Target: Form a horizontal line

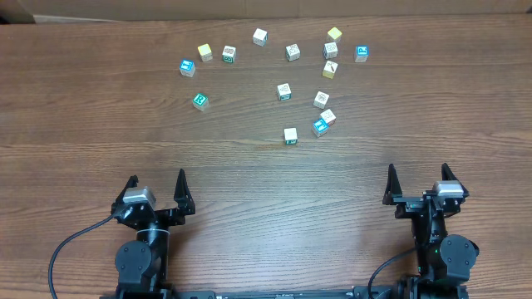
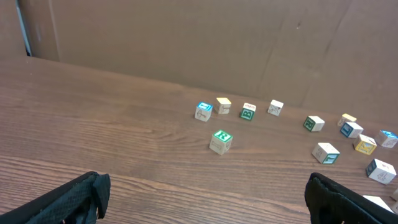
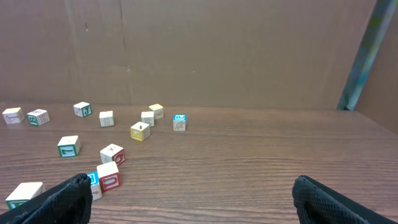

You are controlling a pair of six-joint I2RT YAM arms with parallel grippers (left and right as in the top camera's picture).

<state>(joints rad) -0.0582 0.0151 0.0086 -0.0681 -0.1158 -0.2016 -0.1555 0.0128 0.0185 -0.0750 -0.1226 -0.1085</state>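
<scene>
No line yet: the four cubes I care about sit loose on the brown wood tabletop. The green R cube is alone on the left, green top face with a white letter, well apart from the others. The pale cube with a green mark is the one nearest my arms, around centre, standing by itself. The red-marked cube and the blue-lettered cube touch each other on a diagonal, just right of the pale one. The right wrist view shows the red mark on a side face, U-like. The other scattered cubes, white, yellow and blue, lie farther back. Left jaws spread wide, holding nothing, raised near the front edge. Right jaws likewise spread and empty. Both are well short of any cube.
</scene>
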